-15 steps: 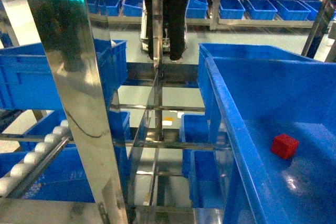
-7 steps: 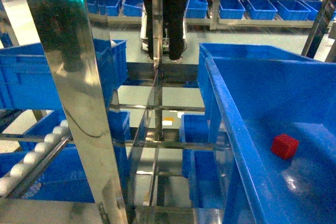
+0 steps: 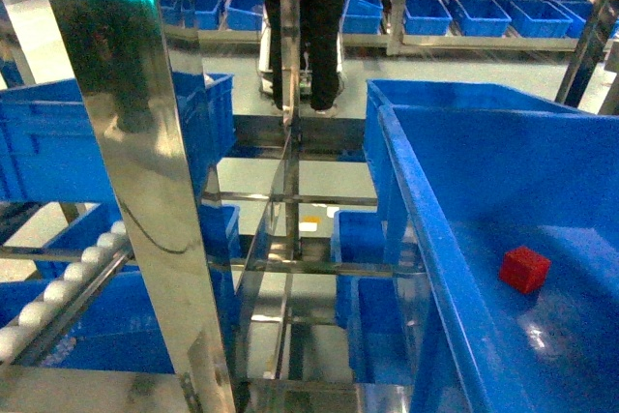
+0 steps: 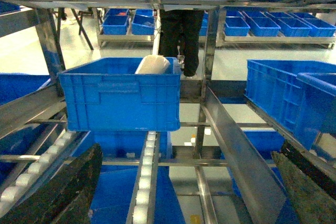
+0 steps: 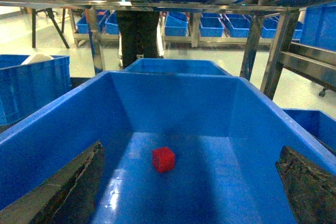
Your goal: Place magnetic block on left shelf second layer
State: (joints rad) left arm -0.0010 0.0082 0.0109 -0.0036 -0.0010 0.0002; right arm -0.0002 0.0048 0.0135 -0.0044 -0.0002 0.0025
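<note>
A warehouse of steel racks and blue bins: the red magnetic block lies unmoved in the right-hand bin, only a bystander's legs shifted; both jaws spread wide, empty

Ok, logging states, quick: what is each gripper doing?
Left gripper: open, holding nothing.
Right gripper: open, empty, above the red block.
</note>
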